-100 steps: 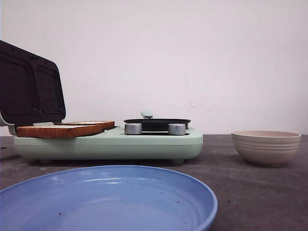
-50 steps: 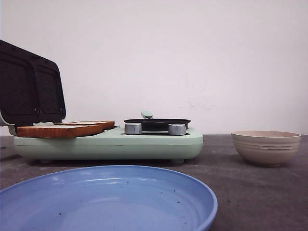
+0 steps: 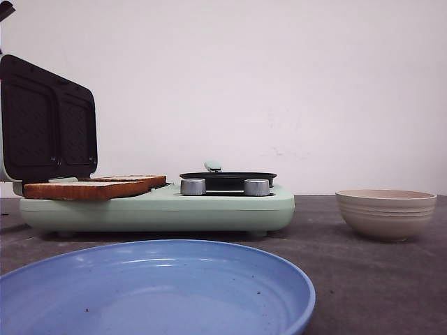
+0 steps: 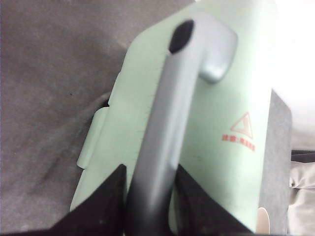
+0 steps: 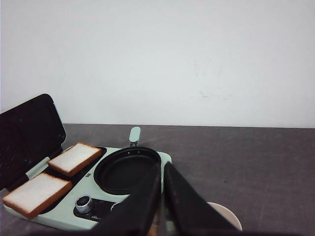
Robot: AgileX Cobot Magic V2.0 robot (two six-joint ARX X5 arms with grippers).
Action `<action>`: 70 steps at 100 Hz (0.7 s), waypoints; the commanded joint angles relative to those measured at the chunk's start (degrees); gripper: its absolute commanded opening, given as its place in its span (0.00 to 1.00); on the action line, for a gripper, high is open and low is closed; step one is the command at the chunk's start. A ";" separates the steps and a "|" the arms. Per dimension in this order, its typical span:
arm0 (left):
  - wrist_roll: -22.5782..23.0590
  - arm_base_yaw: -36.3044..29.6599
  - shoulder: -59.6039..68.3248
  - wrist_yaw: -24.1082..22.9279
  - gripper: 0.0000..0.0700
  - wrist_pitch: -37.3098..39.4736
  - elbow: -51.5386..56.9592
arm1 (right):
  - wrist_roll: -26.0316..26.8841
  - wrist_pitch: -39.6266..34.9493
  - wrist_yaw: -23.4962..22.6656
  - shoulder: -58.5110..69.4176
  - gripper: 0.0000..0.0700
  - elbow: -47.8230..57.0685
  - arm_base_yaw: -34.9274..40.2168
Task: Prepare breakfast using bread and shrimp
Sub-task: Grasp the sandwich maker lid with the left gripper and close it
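Two slices of bread (image 3: pixel 87 188) lie side by side on the open mint sandwich maker (image 3: pixel 157 208), and they also show in the right wrist view (image 5: pixel 37 194). My left gripper (image 4: pixel 150 169) is shut on the grey handle (image 4: pixel 167 108) of the maker's lid (image 3: pixel 49 122), which leans back open. Only a dark tip of that gripper shows in the front view (image 3: pixel 5 10). My right gripper (image 5: pixel 163 166) is shut and is held back in front of the black pan (image 5: pixel 127 169) and the beige bowl (image 5: pixel 227 219), out of the front view. No shrimp can be made out.
The black pan (image 3: pixel 228 178) sits on the maker's right half behind two silver knobs (image 3: pixel 193 186). The beige ribbed bowl (image 3: pixel 386 213) stands to the right. A large blue plate (image 3: pixel 157 286) lies at the front. A white wall is behind.
The lid has moved only slightly and still leans back, away from the bread. A dark tip of my left gripper has come into the front view's top left corner.
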 commanded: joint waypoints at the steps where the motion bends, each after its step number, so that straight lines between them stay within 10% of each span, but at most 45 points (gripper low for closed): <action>1: 1.99 -0.44 1.18 0.22 0.00 0.15 1.29 | 0.81 0.44 -0.02 0.37 0.00 0.24 0.26; 47: 4.98 -8.37 1.18 1.77 0.00 2.84 1.29 | 0.79 0.48 0.11 0.37 0.00 0.24 0.26; 70: 9.31 -15.13 1.25 -6.25 0.00 2.93 1.29 | 0.79 0.48 0.11 0.37 0.00 0.24 0.26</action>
